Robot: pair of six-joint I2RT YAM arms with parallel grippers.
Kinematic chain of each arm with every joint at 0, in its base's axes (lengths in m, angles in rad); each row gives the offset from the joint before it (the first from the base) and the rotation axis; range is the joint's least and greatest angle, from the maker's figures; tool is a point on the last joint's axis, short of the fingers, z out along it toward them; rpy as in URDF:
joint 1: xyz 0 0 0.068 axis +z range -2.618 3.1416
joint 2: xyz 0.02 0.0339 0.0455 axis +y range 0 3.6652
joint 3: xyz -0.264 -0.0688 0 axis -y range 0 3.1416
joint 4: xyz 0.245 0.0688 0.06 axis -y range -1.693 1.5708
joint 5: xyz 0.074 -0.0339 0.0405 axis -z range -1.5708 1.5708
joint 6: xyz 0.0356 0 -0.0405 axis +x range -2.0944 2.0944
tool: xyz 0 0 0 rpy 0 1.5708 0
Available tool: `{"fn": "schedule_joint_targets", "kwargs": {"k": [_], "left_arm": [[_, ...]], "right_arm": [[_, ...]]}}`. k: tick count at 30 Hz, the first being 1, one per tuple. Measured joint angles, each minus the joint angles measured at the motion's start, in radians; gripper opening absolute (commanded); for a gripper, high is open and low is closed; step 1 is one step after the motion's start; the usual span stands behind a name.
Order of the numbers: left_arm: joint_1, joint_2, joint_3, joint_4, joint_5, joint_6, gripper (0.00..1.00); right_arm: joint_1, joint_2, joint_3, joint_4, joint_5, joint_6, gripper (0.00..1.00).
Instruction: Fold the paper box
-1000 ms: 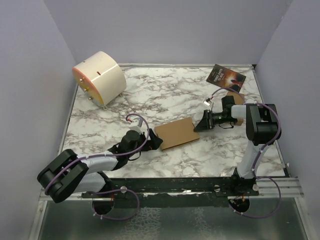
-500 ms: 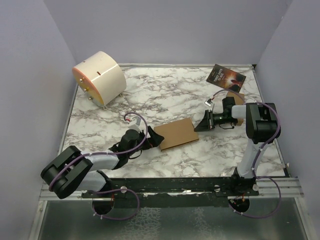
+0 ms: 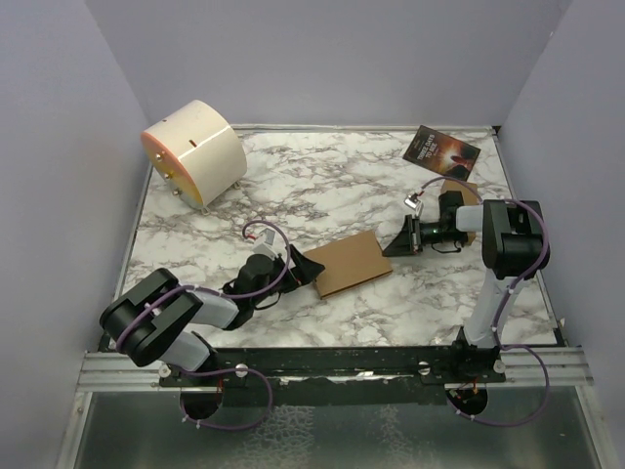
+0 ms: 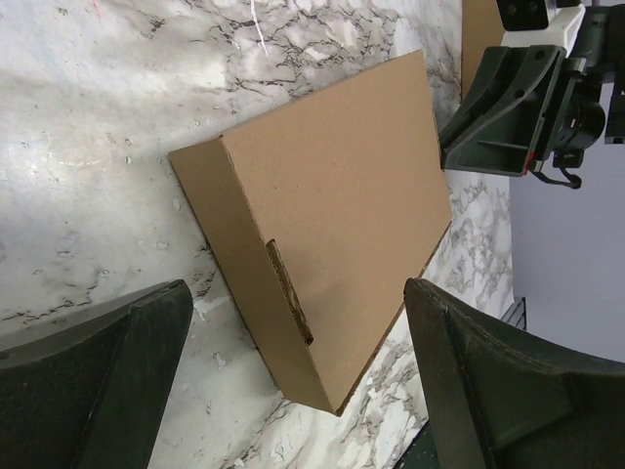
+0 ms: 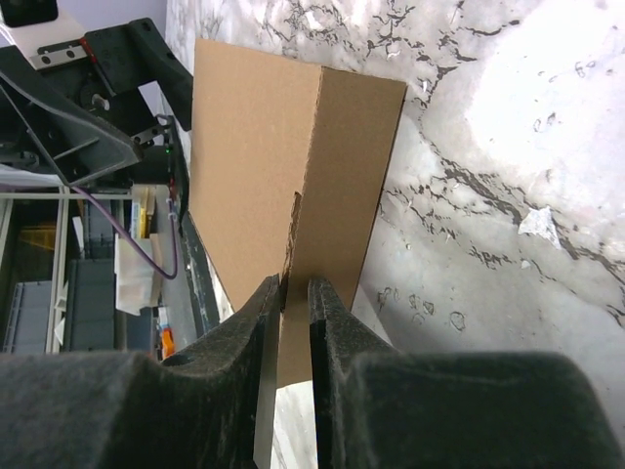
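Observation:
The paper box [image 3: 350, 262] is a flat, closed brown cardboard rectangle lying mid-table. It also shows in the left wrist view [image 4: 332, 186] and the right wrist view [image 5: 254, 166]. My left gripper [image 3: 305, 266] is open at the box's left end. In its wrist view the left gripper [image 4: 303, 391] has its fingers wide apart, with the box's near corner between them, untouched. My right gripper [image 3: 395, 244] touches the box's right end. In its wrist view the right gripper [image 5: 296, 293] has its fingers almost together and pinches the edge of the box's right end.
A cream drum [image 3: 195, 151] lies at the back left. A dark printed booklet [image 3: 441, 151] lies at the back right. A smaller brown cardboard box [image 3: 461, 195] sits behind the right arm. Purple walls enclose the marble table [image 3: 322, 186].
My left gripper has moved right, up to the box's left end. My right gripper has barely moved. The box has shifted a little right.

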Motion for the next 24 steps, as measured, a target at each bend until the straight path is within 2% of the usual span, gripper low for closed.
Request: {"fn": "schedule_joint_targets", "kwargs": {"k": [18,19,22,24], "left_arm": [[0.0,0.064,-0.005,0.094,0.022,-0.052,0.89],[0.0,0.066,-0.005,0.097,0.023,-0.052,0.89],[0.0,0.066,-0.005,0.097,0.026,-0.05,0.89],[0.0,0.066,-0.004,0.096,0.026,-0.045,0.89]], "right_arm": [[-0.028,0.017,0.0,-0.006,-0.018,0.006,0.17],[-0.029,0.017,0.0,-0.006,-0.019,0.006,0.19],[-0.029,0.017,0.0,-0.009,-0.025,-0.001,0.37],[-0.032,0.017,0.001,-0.014,-0.028,-0.022,0.45]]}}
